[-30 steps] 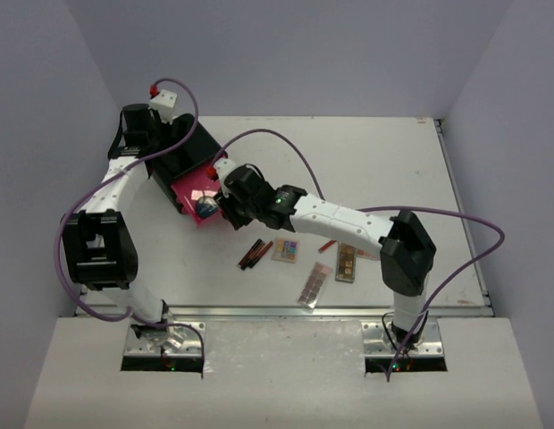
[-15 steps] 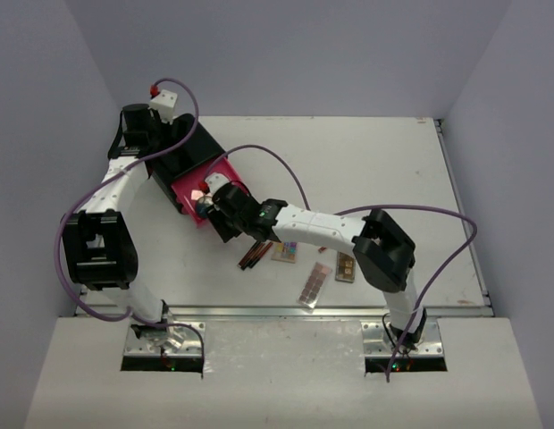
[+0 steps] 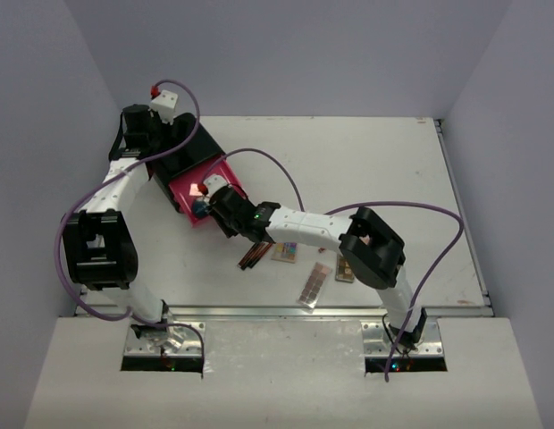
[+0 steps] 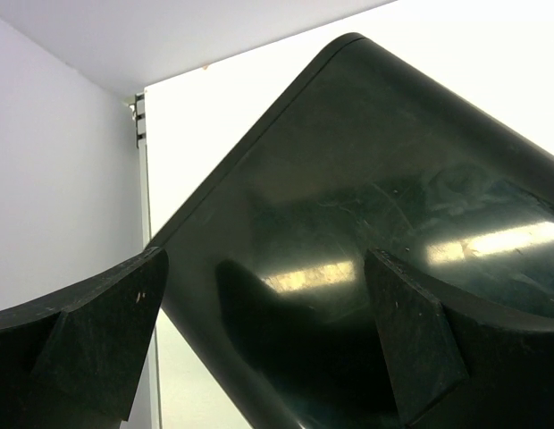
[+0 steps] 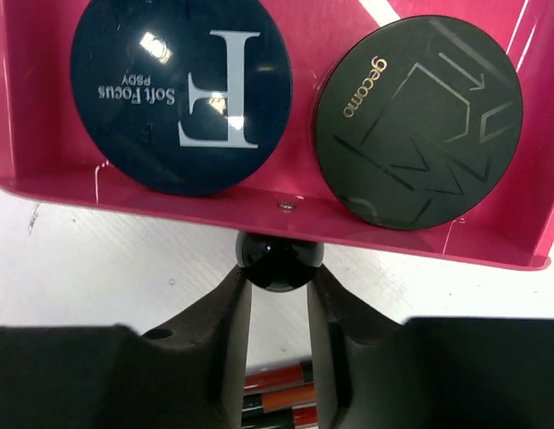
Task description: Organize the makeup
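A blue round compact (image 5: 180, 94) and a black round compact (image 5: 418, 121) lie side by side in the pink drawer (image 5: 125, 198), which stands open from the black box (image 3: 183, 147). My right gripper (image 5: 279, 273) is shut on the drawer's black knob (image 5: 279, 259); it also shows in the top view (image 3: 209, 205). My left gripper (image 4: 268, 340) is open, its fingers spread over the box's glossy top (image 4: 366, 206) at the back left. Slim dark and red sticks (image 3: 252, 254), a square multicolour palette (image 3: 286, 252) and two long brownish palettes (image 3: 314, 285) (image 3: 345, 265) lie on the table.
The box sits near the table's back left corner, close to the left wall. The right arm stretches across the sticks and palettes. The table's front edge (image 3: 286, 313) runs just below the long palettes.
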